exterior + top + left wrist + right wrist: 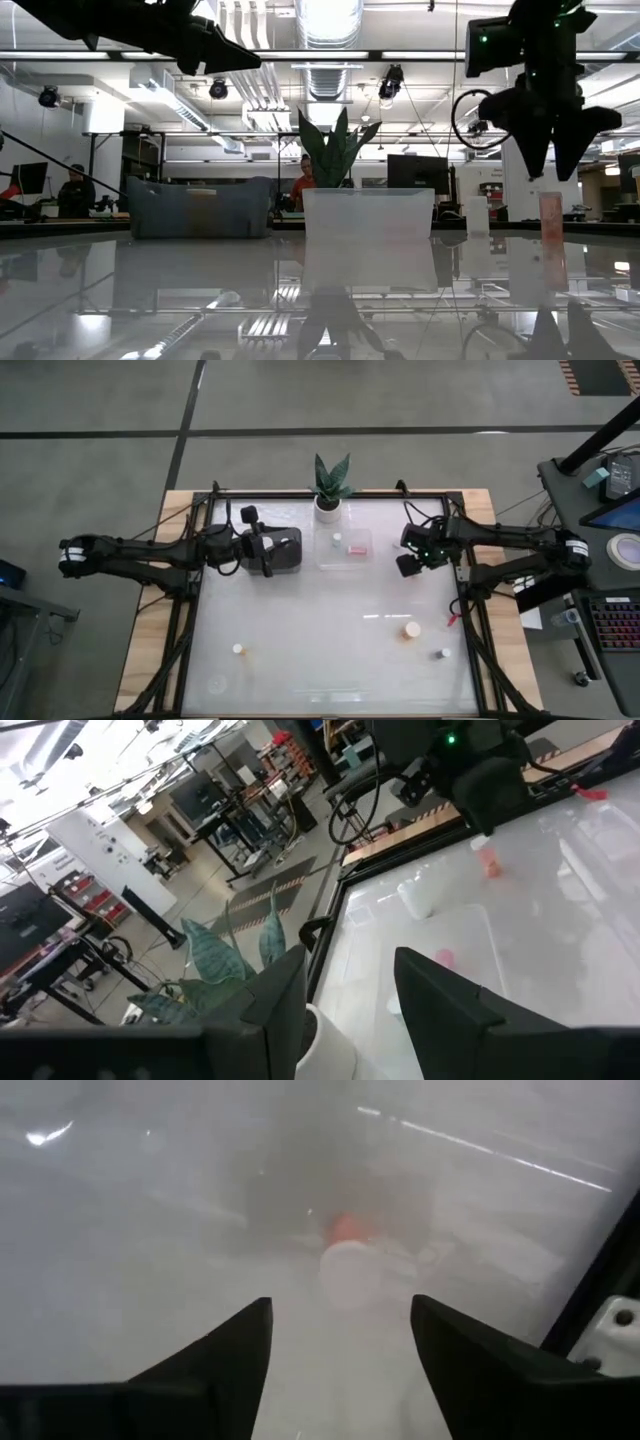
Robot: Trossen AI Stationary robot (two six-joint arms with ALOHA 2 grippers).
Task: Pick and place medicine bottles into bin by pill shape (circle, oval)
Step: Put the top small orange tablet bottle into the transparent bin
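I am looking at the medicine bottles first: an amber bottle is standing on the near right part of the bench, a small white-capped bottle is sitting near left, a tiny grey-capped one is lying near the right corner, and two more are already resting inside the clear bin at the far middle, a pink bottle and a white one. A dark bin is sitting just to its left. The right tool is hovering above the bench just right of the clear bin, its fingers spread wide and gripping nothing; through its wrist camera I am seeing a white-capped, orange-bodied bottle below and ahead of it, too blurred for me to read the pill shape. The left tool is waiting over the dark bin, its fingers also parted and empty. The potted plant is standing at the far edge behind the bins. I am judging that I am between placements, with at least four bottles left to sort. For the next move I am needing to lower the right tool squarely over the chosen cap, close gently on the slim body without toppling it, and confirm the pill shape before choosing a bin.
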